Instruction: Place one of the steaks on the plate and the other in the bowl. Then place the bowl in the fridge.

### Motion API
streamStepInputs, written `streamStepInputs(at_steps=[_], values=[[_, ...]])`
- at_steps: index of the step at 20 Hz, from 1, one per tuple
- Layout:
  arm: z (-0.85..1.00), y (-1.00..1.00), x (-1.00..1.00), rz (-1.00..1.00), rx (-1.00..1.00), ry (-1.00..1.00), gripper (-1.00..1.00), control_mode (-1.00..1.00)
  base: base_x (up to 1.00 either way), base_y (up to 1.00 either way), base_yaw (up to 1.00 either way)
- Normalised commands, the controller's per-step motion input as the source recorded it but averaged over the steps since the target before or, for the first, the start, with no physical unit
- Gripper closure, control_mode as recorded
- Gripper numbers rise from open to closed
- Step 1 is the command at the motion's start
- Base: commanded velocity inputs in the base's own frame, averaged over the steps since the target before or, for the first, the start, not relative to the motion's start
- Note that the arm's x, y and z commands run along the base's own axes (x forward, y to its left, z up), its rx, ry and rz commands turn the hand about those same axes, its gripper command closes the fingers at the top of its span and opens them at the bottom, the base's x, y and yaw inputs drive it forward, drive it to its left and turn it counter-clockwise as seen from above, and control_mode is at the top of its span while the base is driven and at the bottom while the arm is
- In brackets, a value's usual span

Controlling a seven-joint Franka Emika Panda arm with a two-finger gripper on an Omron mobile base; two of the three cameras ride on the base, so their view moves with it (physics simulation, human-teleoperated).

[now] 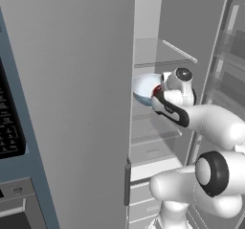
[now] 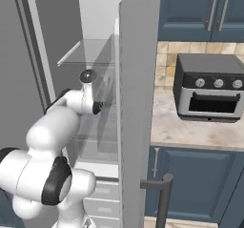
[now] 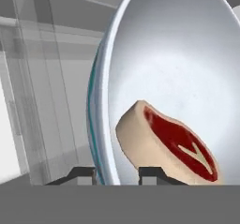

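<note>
Bowl held inside the open fridge (image 1: pixel 72 103)
The end effector (image 3: pixel 117 173) pinches the rim of the bowl (image 3: pixel 178 68); a steak (image 3: pixel 166 145) lies inside it.

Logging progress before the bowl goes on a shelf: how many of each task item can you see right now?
Bowl: 1, gripped at its rim by the claw
Steak: 1, lying in the bowl
Fridge: 1, door open
Total: 3
</note>
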Motion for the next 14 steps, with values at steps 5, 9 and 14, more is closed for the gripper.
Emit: streamStepInputs(at_steps=[5, 9, 14], values=[[-0.02, -0.07, 0.35, 0.00, 0.13, -0.01, -1.00, -1.00, 0.00, 0.00, 0.00], [0.00, 0.03, 0.04, 0.00, 0.10, -0.31, -1.00, -1.00, 0.00, 0.00, 0.00], [-0.07, 0.30, -0.05, 0.00, 0.01, -0.71, -1.00, -1.00, 0.00, 0.00, 0.00]])
